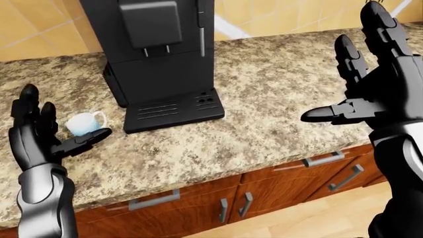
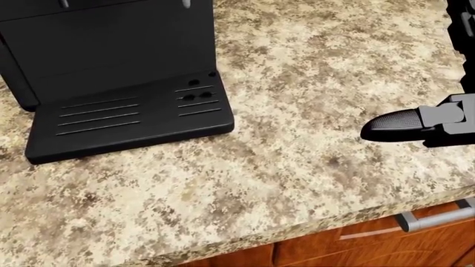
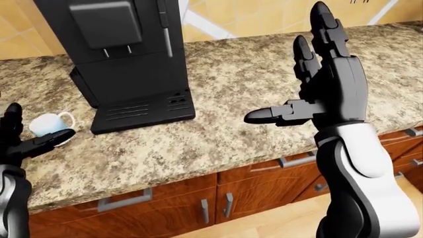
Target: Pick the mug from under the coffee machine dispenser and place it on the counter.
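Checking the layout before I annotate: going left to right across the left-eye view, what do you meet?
left robot hand → mug → coffee machine → right robot hand

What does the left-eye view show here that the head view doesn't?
Only the left-eye view shows the mug resting on the counter left of the coffee machine, the open left hand and the dispenser spouts. Only the head view gives a close look at the empty drip tray. Both show the counter and the right hand's thumb.
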Robot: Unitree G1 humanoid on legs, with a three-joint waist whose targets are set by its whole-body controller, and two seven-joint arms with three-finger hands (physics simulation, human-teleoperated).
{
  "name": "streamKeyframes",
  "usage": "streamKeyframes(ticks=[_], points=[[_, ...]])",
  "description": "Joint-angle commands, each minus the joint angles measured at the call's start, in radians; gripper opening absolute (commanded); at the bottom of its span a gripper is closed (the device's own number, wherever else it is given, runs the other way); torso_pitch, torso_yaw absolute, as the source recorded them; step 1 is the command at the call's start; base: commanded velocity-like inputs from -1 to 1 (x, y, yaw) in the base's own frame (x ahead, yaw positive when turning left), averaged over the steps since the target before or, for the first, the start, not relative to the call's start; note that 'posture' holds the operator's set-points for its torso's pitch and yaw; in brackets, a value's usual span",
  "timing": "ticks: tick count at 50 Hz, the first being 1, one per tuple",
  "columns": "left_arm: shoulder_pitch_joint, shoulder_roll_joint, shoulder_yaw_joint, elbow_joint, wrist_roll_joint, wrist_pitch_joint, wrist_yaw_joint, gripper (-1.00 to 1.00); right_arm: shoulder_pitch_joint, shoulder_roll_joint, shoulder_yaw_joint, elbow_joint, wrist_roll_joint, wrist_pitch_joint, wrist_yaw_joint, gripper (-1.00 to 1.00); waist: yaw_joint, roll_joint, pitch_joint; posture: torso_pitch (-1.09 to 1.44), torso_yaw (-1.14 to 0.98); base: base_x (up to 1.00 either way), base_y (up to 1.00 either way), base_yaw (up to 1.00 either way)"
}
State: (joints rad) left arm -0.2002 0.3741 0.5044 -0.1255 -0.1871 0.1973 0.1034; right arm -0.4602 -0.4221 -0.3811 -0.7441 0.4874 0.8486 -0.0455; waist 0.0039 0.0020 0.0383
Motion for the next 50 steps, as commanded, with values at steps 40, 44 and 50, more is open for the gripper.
streamKeyframes(ticks=[40,44,50], points=[[-0.082,0.15,0.172,-0.496,-0.188,0.446,-0.003,1.0,-0.033,-0.033,-0.021,-0.015,0.018,-0.022,-0.01,1.0,-0.004,0.009,-0.009,0.0,0.0,0.0,0.0,0.0],[-0.149,0.273,0.28,-0.597,-0.334,0.59,0.055,1.0,-0.039,-0.039,-0.024,-0.016,0.022,-0.018,-0.013,1.0,-0.007,0.013,-0.009,0.0,0.0,0.0,0.0,0.0],[-0.152,0.332,0.292,-0.617,-0.426,0.609,0.117,1.0,-0.039,-0.04,-0.022,-0.016,0.022,-0.02,-0.014,1.0,-0.006,0.018,0.003,0.0,0.0,0.0,0.0,0.0]])
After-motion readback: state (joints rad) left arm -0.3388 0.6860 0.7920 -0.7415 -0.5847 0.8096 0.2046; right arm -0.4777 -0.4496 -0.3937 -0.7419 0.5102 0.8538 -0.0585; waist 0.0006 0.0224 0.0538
